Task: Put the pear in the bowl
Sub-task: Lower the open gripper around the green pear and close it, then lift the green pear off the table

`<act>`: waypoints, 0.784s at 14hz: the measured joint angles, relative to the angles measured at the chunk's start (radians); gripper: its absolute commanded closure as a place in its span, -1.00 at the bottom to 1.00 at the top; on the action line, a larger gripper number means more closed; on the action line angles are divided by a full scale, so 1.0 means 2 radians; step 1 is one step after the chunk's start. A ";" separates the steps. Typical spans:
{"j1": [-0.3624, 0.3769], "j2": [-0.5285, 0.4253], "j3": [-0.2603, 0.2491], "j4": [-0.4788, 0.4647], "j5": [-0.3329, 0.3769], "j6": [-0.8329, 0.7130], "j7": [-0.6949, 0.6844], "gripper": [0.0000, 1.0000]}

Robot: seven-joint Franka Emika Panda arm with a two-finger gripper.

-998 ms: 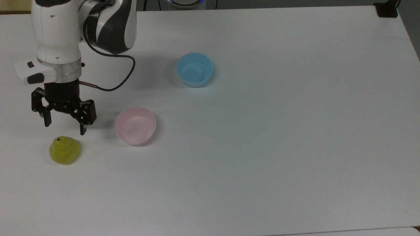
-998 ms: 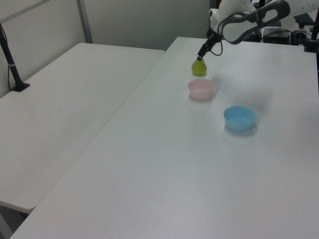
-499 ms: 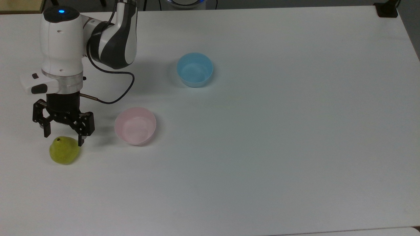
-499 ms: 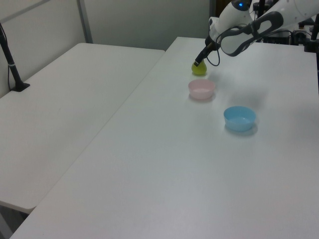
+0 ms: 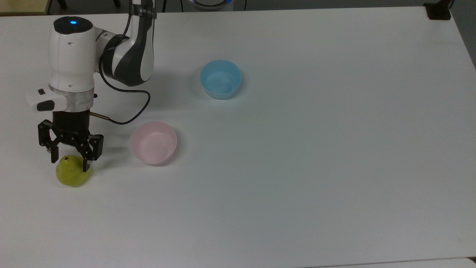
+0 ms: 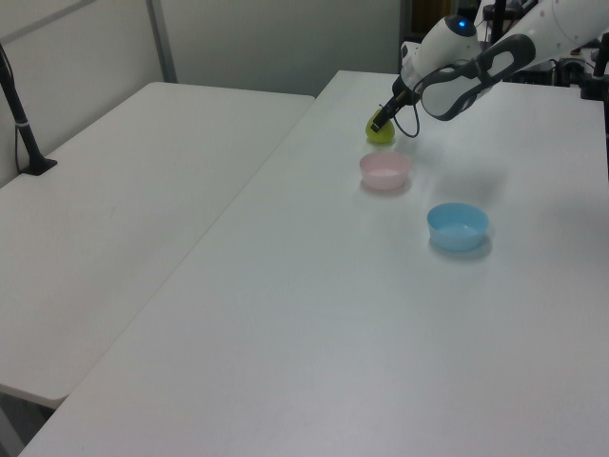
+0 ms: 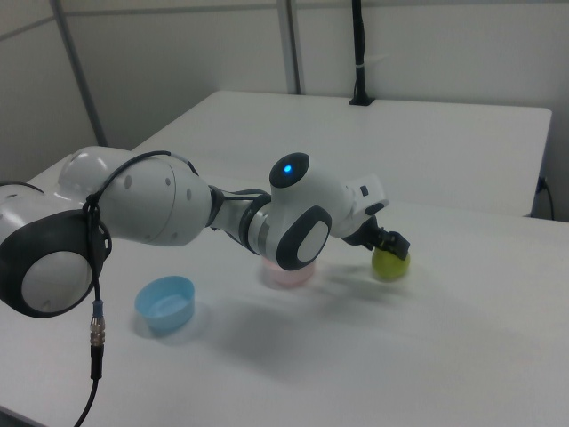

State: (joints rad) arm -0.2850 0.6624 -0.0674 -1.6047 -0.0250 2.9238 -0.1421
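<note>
Key relation: pear (image 5: 71, 173) sits directly under gripper (image 5: 70, 165), w/ one fingertip either side of its narrow top. In top view the two black fingers (image 5: 87, 161) straddle the fruit's upper part; jaws spread apart, not clamped on anything yet. Can't tell if pads touch the skin; looks like a small gap each side.

Pear axis: approx. upright, dark stem spot facing up, tilted slightly toward the arm in top view. Fat end rests on table (image 5: 297, 186). Jaw line runs roughly along top view's left-right, so closing squeezes across the narrow neck. Judgement: grip on the tapering neck could slip upward; going lower toward the belly seems safer before closing.

Right view: gripper (image 7: 388, 241) at the pear (image 7: 390, 264) top, fruit mostly exposed below the fingers, on the table.

Left view: pear (image 6: 382, 131) at the far end of the table, gripper (image 6: 378, 121) on it.

Next out: the bowl (image 5: 153, 142), pale pink, near the pear on top view's right, apart from it, nothing inside. Judgement: short lift + sideways carry needed after grasp.

Arm pose: wrist tilted, hand pointing down at a slant, white forearm (image 5: 70, 56) stacked above gripper, black cable (image 5: 126, 111) looping off toward the bowl side but clear of it.

Farthest: light blue bowl (image 5: 220, 79), well apart, not the target.
</note>
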 measured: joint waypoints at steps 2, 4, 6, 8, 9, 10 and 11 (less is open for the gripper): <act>0.000 0.002 0.000 0.001 0.000 0.005 0.000 -0.08; 0.000 0.002 0.000 0.002 0.000 0.006 -0.002 0.08; 0.000 0.002 0.000 0.005 0.000 0.007 -0.003 0.08; -0.001 0.001 0.000 0.007 0.000 0.007 -0.003 0.09; -0.002 -0.002 0.000 0.007 0.000 0.007 -0.004 0.08; -0.004 -0.008 0.000 0.006 0.000 0.007 -0.009 0.08; -0.007 -0.014 0.000 0.003 0.000 0.007 -0.015 0.08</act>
State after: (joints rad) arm -0.2981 0.6350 -0.0678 -1.5990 -0.0251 2.9376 -0.1714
